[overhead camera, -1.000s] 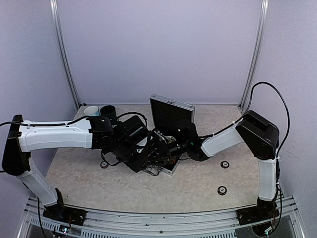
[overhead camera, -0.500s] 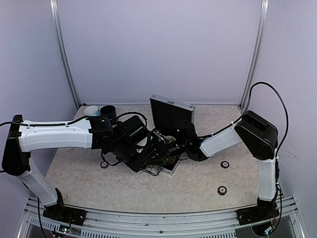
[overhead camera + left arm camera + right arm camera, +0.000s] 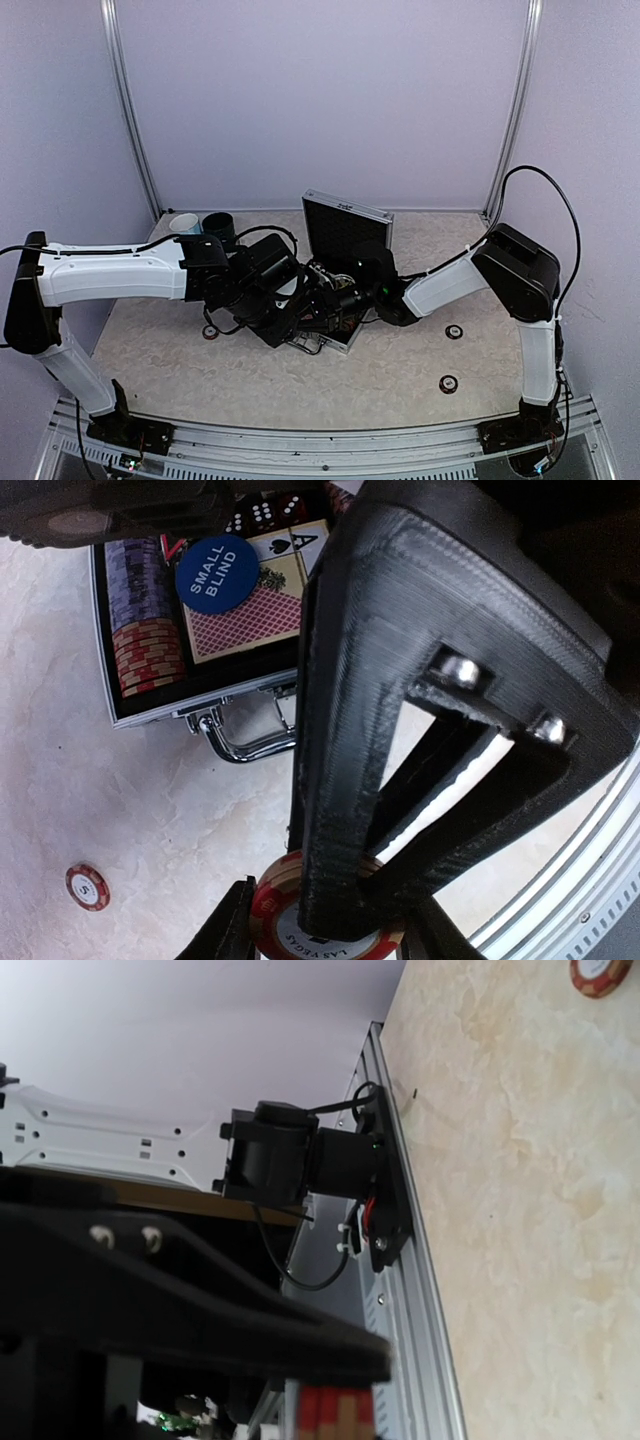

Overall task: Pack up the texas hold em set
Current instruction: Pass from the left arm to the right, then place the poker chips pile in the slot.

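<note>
Barely any change: right elbow (image 3: 518, 268) edges inward beside the case (image 3: 346, 226).
Left claw (image 3: 330, 935) pinches a stack of chips; right claw (image 3: 345, 298), cannot tell.

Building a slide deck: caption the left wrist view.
Left gripper holds a small stack of red poker chips near the open case, Small Blind button atop a card deck, one loose chip.

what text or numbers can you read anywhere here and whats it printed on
"SMALL BLIND": on the blue round button lying on the card deck in the case.
"LAS VEGAS": on the red chip at the bottom of the left wrist view.
"A" with a spade: on the deck's corner.
Loose chip on the table: centre mark looks like a "5".
</note>
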Motion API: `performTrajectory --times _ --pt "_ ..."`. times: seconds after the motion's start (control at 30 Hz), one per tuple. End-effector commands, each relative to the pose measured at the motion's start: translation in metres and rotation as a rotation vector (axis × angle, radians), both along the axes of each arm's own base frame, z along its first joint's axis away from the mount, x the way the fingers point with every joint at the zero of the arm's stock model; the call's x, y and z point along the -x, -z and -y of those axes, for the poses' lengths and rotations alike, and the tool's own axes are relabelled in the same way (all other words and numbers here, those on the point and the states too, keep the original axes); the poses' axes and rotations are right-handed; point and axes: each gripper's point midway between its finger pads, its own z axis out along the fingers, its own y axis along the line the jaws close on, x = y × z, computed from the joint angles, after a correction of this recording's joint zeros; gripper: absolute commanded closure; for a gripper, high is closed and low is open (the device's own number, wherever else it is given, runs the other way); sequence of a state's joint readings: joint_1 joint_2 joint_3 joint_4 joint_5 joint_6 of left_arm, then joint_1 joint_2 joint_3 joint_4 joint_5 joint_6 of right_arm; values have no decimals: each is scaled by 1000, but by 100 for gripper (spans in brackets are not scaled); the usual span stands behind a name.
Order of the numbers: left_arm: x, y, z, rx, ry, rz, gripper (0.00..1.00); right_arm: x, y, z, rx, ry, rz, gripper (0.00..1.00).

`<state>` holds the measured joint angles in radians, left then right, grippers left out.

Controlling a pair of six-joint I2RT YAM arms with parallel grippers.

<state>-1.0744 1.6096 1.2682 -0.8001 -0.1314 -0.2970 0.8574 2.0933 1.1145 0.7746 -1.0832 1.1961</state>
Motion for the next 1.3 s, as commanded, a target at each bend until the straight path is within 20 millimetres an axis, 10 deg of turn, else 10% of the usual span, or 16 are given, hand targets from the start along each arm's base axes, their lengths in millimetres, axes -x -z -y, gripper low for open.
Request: performTrajectory --times 0.0,0.47,0.77,1.27 --pt "-1 -2 3 7 9 20 64 3 0 -5 -21 -15 14 88" --pt "-1 0 1 6 2 24 56 2 -2 -3 -18 -1 15 100" --pt "-4 -9 -1 36 -13 56 2 -6 -2 5 3 42 41 100" --pt "-34 -57 -46 289 -180 68 1 -39 5 43 303 175 557 100"
